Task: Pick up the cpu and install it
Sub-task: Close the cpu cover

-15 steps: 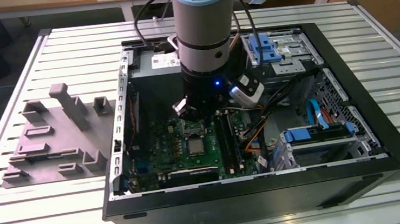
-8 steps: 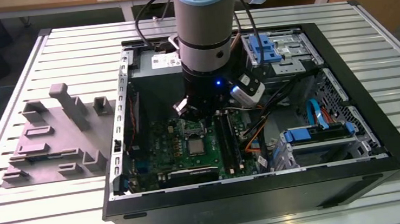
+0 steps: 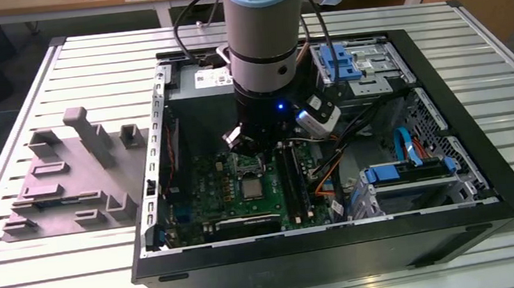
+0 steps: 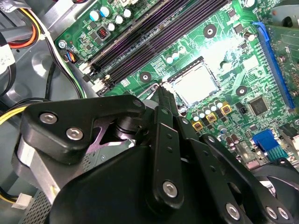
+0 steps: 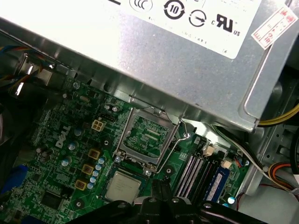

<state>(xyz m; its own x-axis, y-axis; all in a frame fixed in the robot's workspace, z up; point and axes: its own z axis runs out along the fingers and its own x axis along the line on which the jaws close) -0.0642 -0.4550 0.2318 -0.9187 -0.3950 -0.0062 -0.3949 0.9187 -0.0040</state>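
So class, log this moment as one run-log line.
cpu: seated in motherboard socket | socket frame: raised open | pincer: just above cpu, holding nothing

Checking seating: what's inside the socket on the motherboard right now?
The cpu lies flat in the socket, metal lid up, with the socket frame swung open beside it. Contacts underneath are covered. The pincer hovers at its corner.

grey box (image 5: 187,70) close over raised socket frame (image 5: 147,135), memory slots (image 5: 196,173) alongside
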